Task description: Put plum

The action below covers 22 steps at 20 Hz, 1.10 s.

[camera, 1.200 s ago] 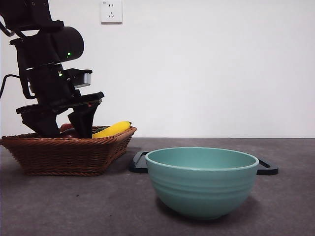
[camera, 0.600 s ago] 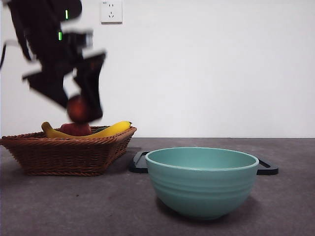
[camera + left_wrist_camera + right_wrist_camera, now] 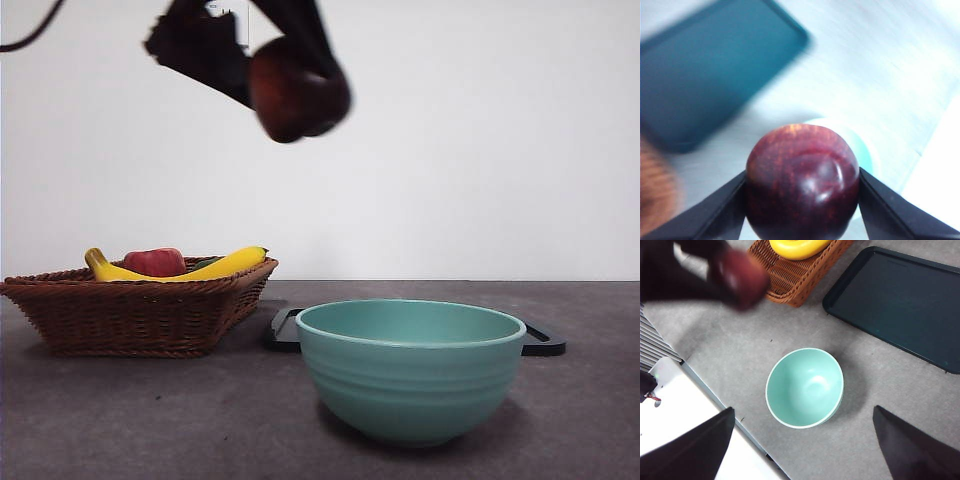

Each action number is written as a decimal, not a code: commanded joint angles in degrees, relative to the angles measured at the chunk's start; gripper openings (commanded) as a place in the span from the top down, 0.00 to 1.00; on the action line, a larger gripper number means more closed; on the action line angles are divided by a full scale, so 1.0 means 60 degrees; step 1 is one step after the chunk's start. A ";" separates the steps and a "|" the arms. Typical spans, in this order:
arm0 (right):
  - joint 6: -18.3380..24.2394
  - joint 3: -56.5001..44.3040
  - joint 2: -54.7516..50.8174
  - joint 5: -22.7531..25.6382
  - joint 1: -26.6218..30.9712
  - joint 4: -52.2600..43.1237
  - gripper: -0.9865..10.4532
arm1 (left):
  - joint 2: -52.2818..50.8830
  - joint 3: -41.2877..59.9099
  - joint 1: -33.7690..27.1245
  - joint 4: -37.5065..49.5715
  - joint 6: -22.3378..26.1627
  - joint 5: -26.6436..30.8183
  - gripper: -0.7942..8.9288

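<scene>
Above the table, left gripper holds plum.

The plum, glossy dark maroon (speckled red near its top), is hanging high in the air, pinched between the left claw jaws

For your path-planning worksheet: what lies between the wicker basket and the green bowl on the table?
In the right wrist view, only bare grey tabletop separates the basket from the bowl.
</scene>
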<state>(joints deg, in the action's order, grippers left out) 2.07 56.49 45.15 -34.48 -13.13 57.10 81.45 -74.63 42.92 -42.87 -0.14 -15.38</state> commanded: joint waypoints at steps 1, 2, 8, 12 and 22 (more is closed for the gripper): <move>-0.0098 0.0175 0.0073 0.0004 -0.0040 -0.0084 0.53 | 0.0532 -0.0168 0.0630 0.0182 0.0273 0.0022 0.64; -0.0098 0.0175 0.0073 0.0004 -0.0040 -0.0084 0.53 | 0.0739 -0.0168 0.0878 0.0215 0.0415 0.0117 0.64; -0.0098 0.0175 0.0076 0.0004 -0.0040 -0.0084 0.53 | 0.2302 -0.0168 0.1872 0.0430 0.1137 0.0754 0.64; -0.0098 0.0175 0.0076 0.0000 -0.0040 -0.0076 0.53 | 0.3209 -0.0168 0.2146 0.0739 0.1424 0.1260 0.64; -0.0098 0.0175 0.0073 0.0004 -0.0040 -0.0076 0.53 | 0.4288 -0.0168 0.2273 0.1144 0.1774 0.1683 0.63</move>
<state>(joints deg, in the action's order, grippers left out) 2.07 56.49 45.15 -34.46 -13.13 57.10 105.78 -74.63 55.79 -36.23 9.80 -5.28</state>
